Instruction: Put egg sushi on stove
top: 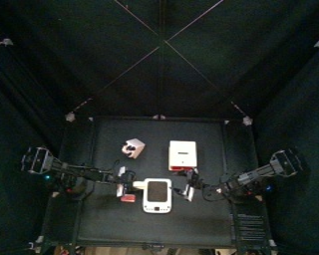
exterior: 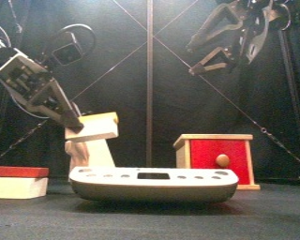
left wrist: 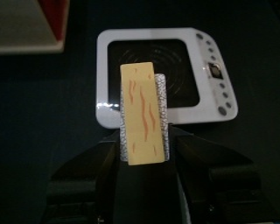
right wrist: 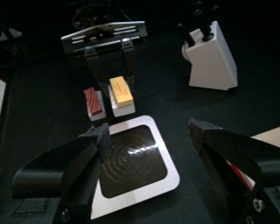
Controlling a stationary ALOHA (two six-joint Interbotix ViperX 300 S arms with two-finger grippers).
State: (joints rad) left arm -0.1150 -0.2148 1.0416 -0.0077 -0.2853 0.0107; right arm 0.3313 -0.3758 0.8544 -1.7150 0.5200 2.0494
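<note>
Egg sushi (left wrist: 143,114) clamped lengthwise in left gripper (left wrist: 146,162), long axis pointing toward stove (left wrist: 166,74) at upper centre of frame, just beyond and below. Right gripper (right wrist: 149,157) spread open over stove, empty.

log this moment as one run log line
left gripper: holds egg sushi just left of stove | right gripper: open, empty, raised

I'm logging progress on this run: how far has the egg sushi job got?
Done: the left claw has the egg sushi gripped between its jaws and lifted. In hand: carrying it toward the stove, which lies just ahead and empty. Left: lower the sushi onto the stove and release. The right claw hovers open above the stove.
</note>
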